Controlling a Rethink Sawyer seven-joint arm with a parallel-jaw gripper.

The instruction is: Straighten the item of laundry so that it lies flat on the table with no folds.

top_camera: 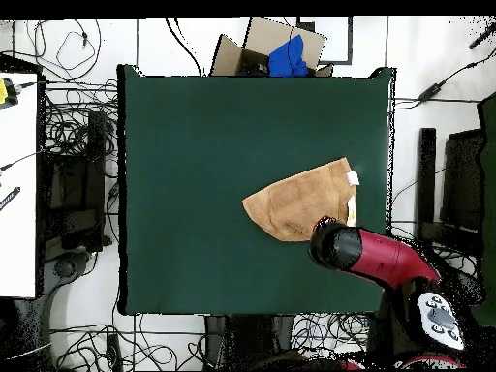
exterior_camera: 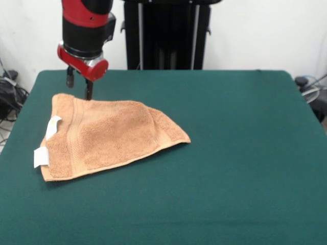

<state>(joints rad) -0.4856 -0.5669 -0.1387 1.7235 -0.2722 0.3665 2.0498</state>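
Observation:
The item of laundry point(exterior_camera: 104, 137) is a peach-orange towel lying on the left part of the green table point(exterior_camera: 235, 153). It is folded over on itself and narrows to a point at its right. Two white tags show at its left edge. My gripper point(exterior_camera: 79, 84) hangs just above the towel's far left corner, open, with nothing between its fingers; one fingertip point(exterior_camera: 89, 94) is at the towel's far hem. In the overhead view the towel point(top_camera: 291, 201) lies near the right edge of the table point(top_camera: 194, 174), and the red arm point(top_camera: 378, 258) covers the gripper and the towel's lower right corner.
A cardboard box point(top_camera: 274, 44) holding something blue sits beyond the table's top edge in the overhead view. Cables lie on the floor all round the table. A white bench point(top_camera: 17, 184) stands at the left.

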